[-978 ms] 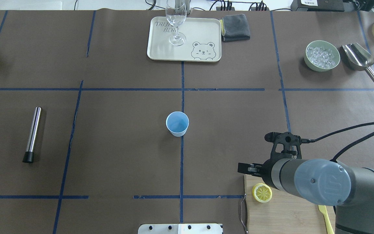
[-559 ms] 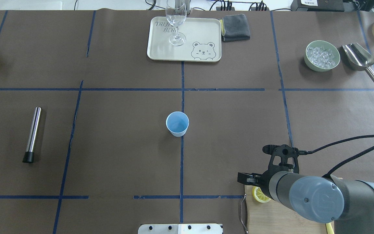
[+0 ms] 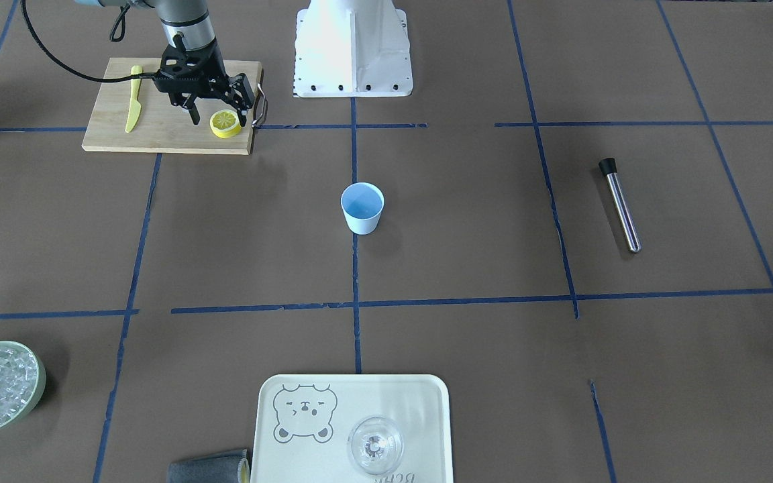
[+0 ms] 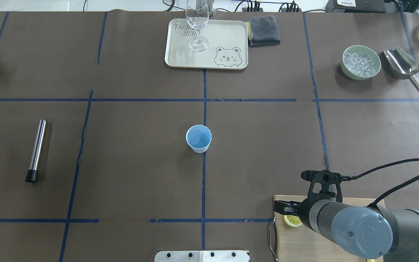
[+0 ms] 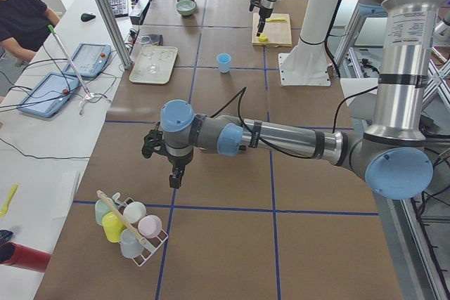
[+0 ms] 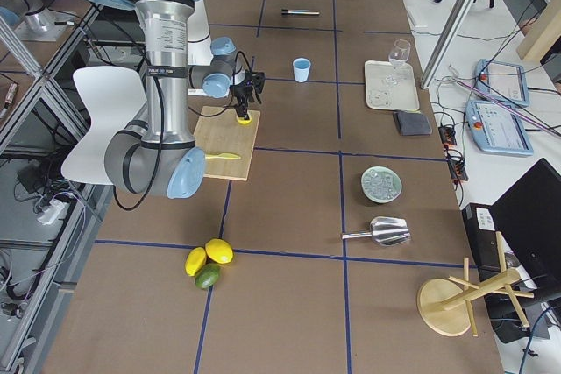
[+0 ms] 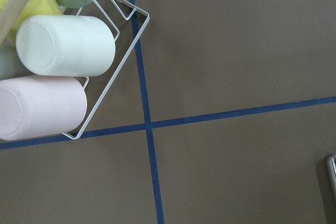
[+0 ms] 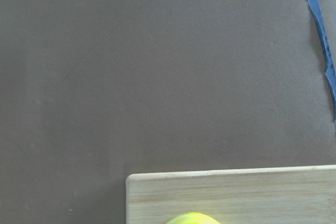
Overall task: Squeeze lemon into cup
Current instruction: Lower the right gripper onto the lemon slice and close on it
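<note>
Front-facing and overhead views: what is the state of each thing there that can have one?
right gripper: open, just above the lemon
lemon: flat on the cutting board, not gripped
cup: upright, empty
glass: upright on the tray, empty
green bowl: holds ice

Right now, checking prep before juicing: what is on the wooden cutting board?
A lemon slice sits below the fingers of the open right gripper; a yellow plastic knife lies apart. The gripper's body hides some of the cutting board behind the slice.
</note>
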You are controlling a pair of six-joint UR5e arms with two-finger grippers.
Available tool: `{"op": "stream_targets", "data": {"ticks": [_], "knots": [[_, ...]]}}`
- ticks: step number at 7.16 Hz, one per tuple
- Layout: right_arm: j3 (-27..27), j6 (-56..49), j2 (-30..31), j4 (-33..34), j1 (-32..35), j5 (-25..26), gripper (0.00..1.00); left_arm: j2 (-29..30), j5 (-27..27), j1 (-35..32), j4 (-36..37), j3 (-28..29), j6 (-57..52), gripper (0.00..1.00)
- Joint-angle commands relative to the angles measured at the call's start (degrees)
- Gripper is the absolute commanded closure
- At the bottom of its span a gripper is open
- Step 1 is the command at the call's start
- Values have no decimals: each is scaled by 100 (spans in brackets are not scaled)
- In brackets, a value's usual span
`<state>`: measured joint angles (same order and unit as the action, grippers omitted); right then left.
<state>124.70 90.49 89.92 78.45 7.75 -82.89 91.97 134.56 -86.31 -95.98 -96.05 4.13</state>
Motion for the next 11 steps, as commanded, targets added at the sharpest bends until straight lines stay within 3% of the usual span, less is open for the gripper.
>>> {"op": "stream_targets", "data": {"ticks": [1,11], "knots": [[-129,39,43,-189,-160,124,0,5,0,0,0,-1,0,0],[-350,100,-18,-269,-230,159,0,-3,0,0,0,-1,-18,0]]}}
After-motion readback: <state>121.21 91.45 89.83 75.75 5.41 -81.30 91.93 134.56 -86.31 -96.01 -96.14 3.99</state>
